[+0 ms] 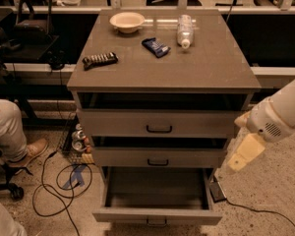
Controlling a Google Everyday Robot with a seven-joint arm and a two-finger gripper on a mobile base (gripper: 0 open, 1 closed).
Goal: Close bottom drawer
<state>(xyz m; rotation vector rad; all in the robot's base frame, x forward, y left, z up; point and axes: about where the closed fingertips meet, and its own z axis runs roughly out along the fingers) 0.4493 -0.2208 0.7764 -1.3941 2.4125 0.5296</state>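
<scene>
The bottom drawer (157,215) is the lowest of three in the grey-brown cabinet (162,68). It is pulled far out, with a thin front panel and a small black handle (157,222) at the bottom edge of the view. Its inside looks empty. My gripper (242,155) hangs at the end of the white arm (278,117), just off the cabinet's right side. It is level with the middle drawer (158,157) and above and to the right of the bottom drawer, touching nothing.
The top drawer (159,123) and the middle drawer stand slightly out. On the cabinet top lie a bowl (127,21), a bottle (185,29), a blue packet (156,46) and a dark bar (99,59). A person's leg (10,132), cables (54,181) and cans (78,137) are at left.
</scene>
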